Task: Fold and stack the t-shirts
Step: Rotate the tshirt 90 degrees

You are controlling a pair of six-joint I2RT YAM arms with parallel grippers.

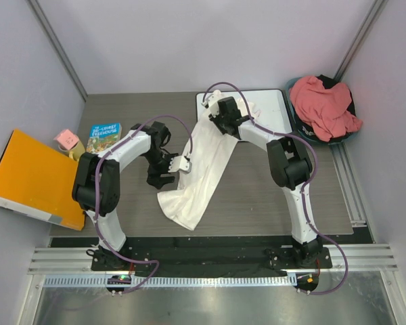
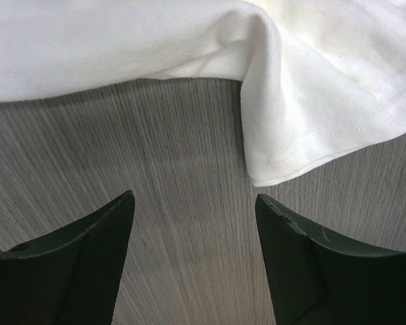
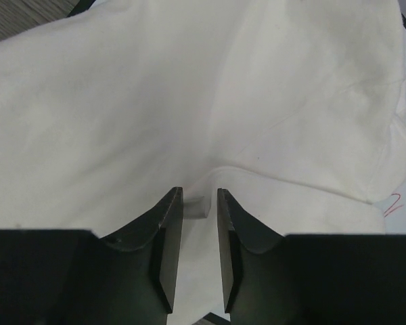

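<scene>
An orange folder [image 1: 27,179] lies at the far left, hanging partly off the edge of the counter [image 1: 271,196]. Just beside it sit a small pink object [image 1: 66,139] and a blue-covered book [image 1: 105,135].

The left end effector [image 1: 161,180] hovers over bare counter next to the lower left edge of the white t-shirt [image 1: 203,169]. In the left wrist view its fingers stand wide apart with nothing between them. The wood-grain counter [image 2: 176,135] shows in the gap, and a hemmed corner of the white t-shirt [image 2: 325,81] lies just ahead of the fingertips, apart from them.

The white t-shirt stretches as a long, rumpled band, diagonally from a bunched end near the counter's front middle up to the whiteboard [image 1: 274,108] at the back. Its upper part rests on the board.

The right end effector [image 1: 215,118] is at that upper end. The right wrist view shows its fingers [image 3: 166,237] drawn nearly together, slightly open over the white t-shirt [image 3: 155,101], with creases running in toward them.

At the far right, off the back corner of the counter, a dark basket [image 1: 304,125] holds the salmon t-shirt [image 1: 325,105], crumpled in a heap, well apart from both arms.
</scene>
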